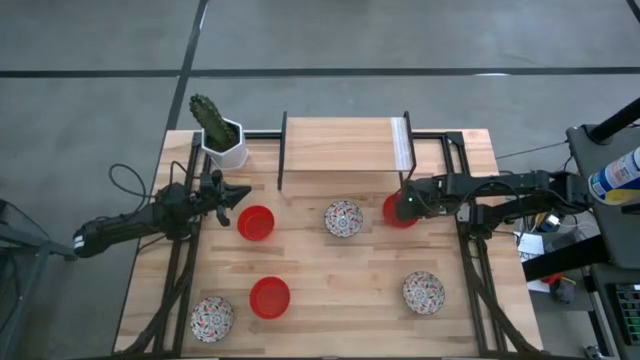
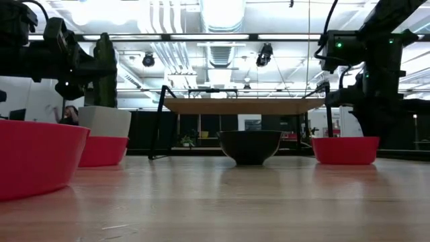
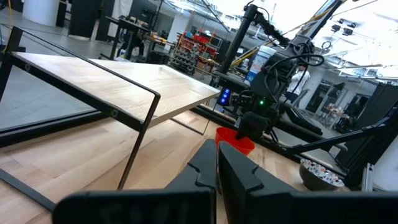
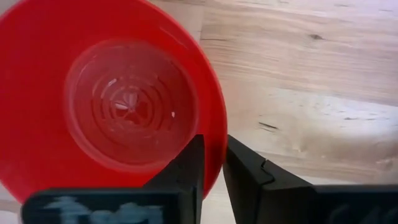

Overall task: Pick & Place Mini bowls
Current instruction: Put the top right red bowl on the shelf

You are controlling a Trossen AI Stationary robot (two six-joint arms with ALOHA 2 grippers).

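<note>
While the right gripper (image 4: 212, 163) straddles the rim of a red bowl (image 1: 397, 212) at the right end of the far row, its fingers sit narrow, one inside the wall and one outside; whether they already pinch it cannot be told. That bowl rests on the wooden table (image 1: 340, 300) just in front of the raised shelf (image 1: 340, 150), with a floral bowl (image 1: 343, 218) beside it to the left.

The step in hand looks like grasping this bowl by its rim. Done well, the fingers would close squarely across the thin wall, deep enough that the glossy rim cannot slip, then lift straight up before any sideways travel, keeping the bowl level and clear of the shelf's leg.

The left gripper (image 1: 240, 193) hovers with its fingers together just beside a second red bowl (image 1: 256, 223), near the cactus pot (image 1: 222, 145). A third red bowl (image 1: 269, 297) and two more floral bowls (image 1: 212, 318) (image 1: 423, 292) lie along the near side.
</note>
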